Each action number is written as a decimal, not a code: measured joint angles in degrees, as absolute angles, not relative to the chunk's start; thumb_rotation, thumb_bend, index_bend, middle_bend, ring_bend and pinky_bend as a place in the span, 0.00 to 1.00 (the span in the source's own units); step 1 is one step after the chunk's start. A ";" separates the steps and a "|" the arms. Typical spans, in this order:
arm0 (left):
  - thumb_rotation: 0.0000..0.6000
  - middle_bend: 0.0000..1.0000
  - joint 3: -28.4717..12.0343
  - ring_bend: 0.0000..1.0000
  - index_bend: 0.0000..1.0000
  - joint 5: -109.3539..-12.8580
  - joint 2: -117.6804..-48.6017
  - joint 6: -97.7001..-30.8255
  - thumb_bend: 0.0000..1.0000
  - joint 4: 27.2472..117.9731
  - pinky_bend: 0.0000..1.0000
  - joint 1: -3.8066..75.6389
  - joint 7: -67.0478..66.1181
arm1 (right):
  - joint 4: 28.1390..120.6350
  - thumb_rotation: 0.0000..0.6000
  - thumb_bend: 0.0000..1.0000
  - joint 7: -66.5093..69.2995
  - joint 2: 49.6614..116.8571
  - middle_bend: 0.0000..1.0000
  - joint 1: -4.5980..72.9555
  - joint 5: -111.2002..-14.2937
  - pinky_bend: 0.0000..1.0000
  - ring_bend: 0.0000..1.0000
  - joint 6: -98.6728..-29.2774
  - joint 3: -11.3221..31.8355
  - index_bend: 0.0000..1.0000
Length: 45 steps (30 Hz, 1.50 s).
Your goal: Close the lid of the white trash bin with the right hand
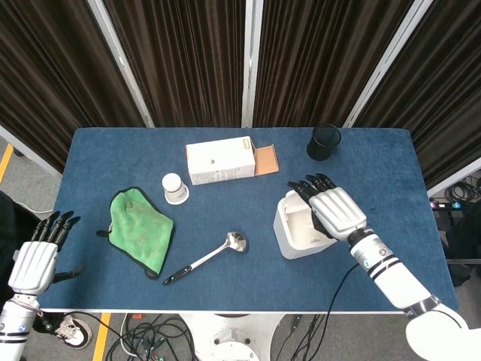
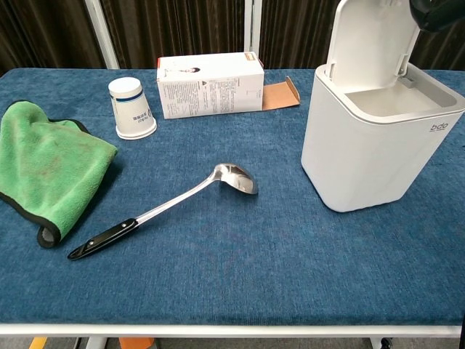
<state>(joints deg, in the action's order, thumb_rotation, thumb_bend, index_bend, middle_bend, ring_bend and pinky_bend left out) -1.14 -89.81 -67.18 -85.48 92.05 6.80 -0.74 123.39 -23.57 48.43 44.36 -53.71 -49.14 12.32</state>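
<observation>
The white trash bin [image 1: 294, 233] [image 2: 367, 149] stands right of the table's middle, its lid [image 2: 370, 36] raised and tilted slightly forward over the opening. My right hand [image 1: 331, 210] hovers over the bin, fingers spread and reaching across the top of the lid; in the chest view only dark fingertips [image 2: 434, 13] show at the top right corner, by the lid's upper edge. It holds nothing. My left hand [image 1: 37, 254] hangs open off the table's left front corner, far from the bin.
A ladle [image 2: 166, 209] lies in the middle of the blue table [image 2: 240, 276]. A green cloth [image 2: 43, 167] lies left, with a paper cup [image 2: 133, 109] and a white carton [image 2: 211, 84] behind it. A black cup [image 1: 325, 141] stands at the back right.
</observation>
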 measured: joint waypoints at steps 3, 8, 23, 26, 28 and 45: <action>1.00 0.09 -0.98 0.01 0.14 -89.84 -67.13 -85.44 0.00 92.17 0.12 6.74 -0.91 | 124.25 1.00 1.00 -22.34 47.81 0.17 42.50 -57.44 0.08 0.08 -50.12 11.17 0.00; 1.00 0.09 -0.79 0.01 0.14 -90.00 -67.07 -85.38 0.00 92.32 0.12 6.70 -1.09 | 124.88 1.00 1.00 -18.51 47.23 0.21 38.39 -65.76 0.13 0.11 -51.87 8.63 0.00; 1.00 0.09 -1.08 0.01 0.14 -89.96 -66.94 -85.11 0.00 93.08 0.12 7.11 -1.85 | 118.63 1.00 1.00 -5.19 49.25 0.23 28.11 -86.94 0.17 0.13 -57.61 0.42 0.00; 1.00 0.09 -1.11 0.01 0.14 -89.78 -66.94 -85.05 0.00 93.07 0.12 7.11 -1.86 | 117.16 1.00 1.00 -4.16 50.23 0.22 27.90 -86.96 0.17 0.13 -57.41 0.19 0.00; 1.00 0.09 -1.09 0.01 0.14 -89.70 -66.99 -85.06 0.00 92.95 0.12 7.06 -1.79 | 116.47 1.00 1.00 -3.78 50.77 0.22 27.89 -86.86 0.17 0.13 -57.19 0.17 0.00; 1.00 0.09 -0.95 0.01 0.14 -89.98 -67.13 -85.91 0.00 92.85 0.12 6.61 -1.39 | 112.86 1.00 1.00 -1.02 51.77 0.20 22.80 -92.51 0.16 0.13 -70.23 0.56 0.00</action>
